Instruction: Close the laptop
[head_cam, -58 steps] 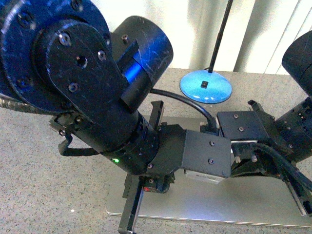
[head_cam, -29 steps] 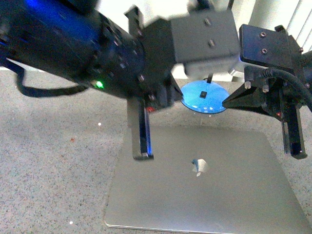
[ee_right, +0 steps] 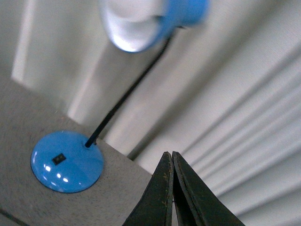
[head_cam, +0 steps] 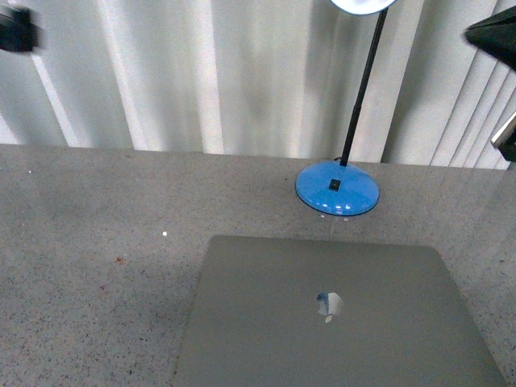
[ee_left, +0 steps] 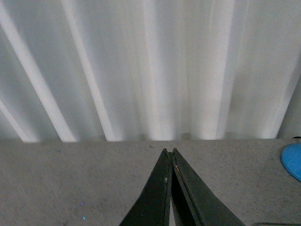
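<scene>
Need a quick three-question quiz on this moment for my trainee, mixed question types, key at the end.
1. True or false: the laptop lies shut, lid down, on the table.
2. What stands just behind the laptop in the front view?
A. a mug
B. a lamp with a blue base
C. a keyboard
3. How do the fingers of the left gripper and the right gripper stand in their wrist views?

Key:
1. True; only the plain silver lid and its centre logo show.
2. B
3. Both pairs are pressed together, holding nothing.
</scene>
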